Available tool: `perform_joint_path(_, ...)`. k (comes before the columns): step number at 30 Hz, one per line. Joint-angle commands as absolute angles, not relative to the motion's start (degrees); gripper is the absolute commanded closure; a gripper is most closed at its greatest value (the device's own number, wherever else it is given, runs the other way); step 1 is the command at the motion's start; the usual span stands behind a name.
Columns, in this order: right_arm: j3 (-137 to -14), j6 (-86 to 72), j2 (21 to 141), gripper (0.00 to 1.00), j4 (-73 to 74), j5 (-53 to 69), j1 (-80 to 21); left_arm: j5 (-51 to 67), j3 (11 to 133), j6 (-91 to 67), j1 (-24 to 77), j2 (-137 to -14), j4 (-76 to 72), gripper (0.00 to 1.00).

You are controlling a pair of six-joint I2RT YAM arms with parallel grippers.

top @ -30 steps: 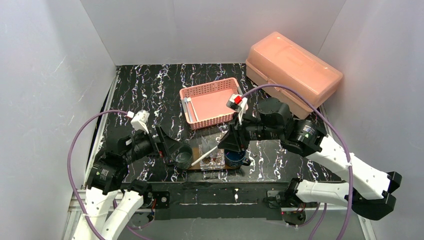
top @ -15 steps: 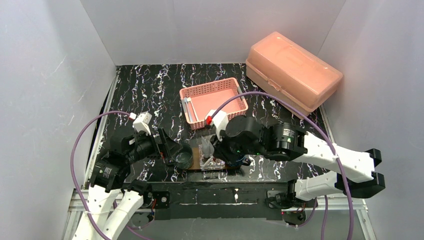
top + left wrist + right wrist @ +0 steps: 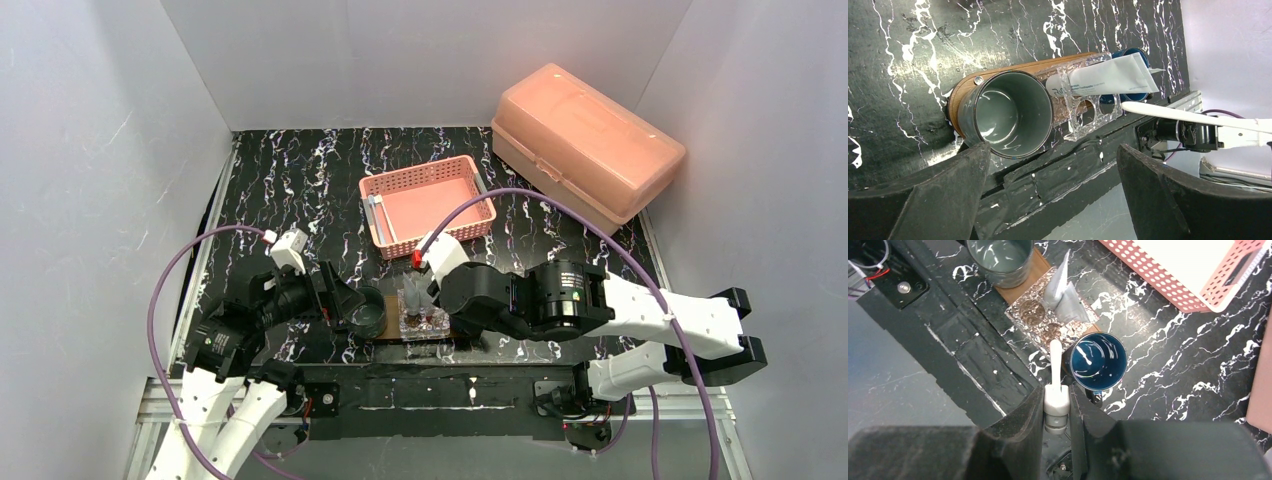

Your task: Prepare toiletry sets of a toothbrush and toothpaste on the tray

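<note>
The brown tray (image 3: 960, 92) holds two cups with a clear holder between them. The grey-green cup (image 3: 1005, 120) and the blue mug (image 3: 1097, 361) show nothing inside. The clear faceted holder (image 3: 1083, 107) holds a white toothpaste tube (image 3: 1108, 75). My right gripper (image 3: 1056, 392) is shut on the thick end of a white toothbrush (image 3: 1054, 357). Its tip hovers between the holder and the mug's rim. My left gripper (image 3: 1054, 150) stands open just left of the grey-green cup (image 3: 368, 310), with nothing between its fingers. From above, the right arm hides the mug and the toothbrush.
A pink mesh basket (image 3: 425, 205) behind the tray holds slim white items (image 3: 377, 215) along its left wall. A large salmon lidded box (image 3: 585, 140) sits at the back right. The table's front edge and metal rail (image 3: 420, 385) run just before the tray.
My right arm has swung left and towards the near edge, carrying the toothbrush and now covering the mug from above. The left arm has shifted slightly nearer; its jaws stay wide.
</note>
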State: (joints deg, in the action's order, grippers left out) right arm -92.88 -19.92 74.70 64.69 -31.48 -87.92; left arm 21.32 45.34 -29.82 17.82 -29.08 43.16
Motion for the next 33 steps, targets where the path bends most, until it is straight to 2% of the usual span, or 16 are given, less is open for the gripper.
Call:
perform_joint_path(1, -91.7, -21.6, 72.2, 0.99, 64.1, -36.7, -88.5, 20.5, 45.6, -28.1, 17.8, -28.8, 43.6, 0.03)
perform_joint_path(33, -75.4, -20.9, 68.1, 0.99, 45.6, -35.9, -88.5, 20.3, 44.2, -26.9, 17.8, -29.2, 42.3, 0.02)
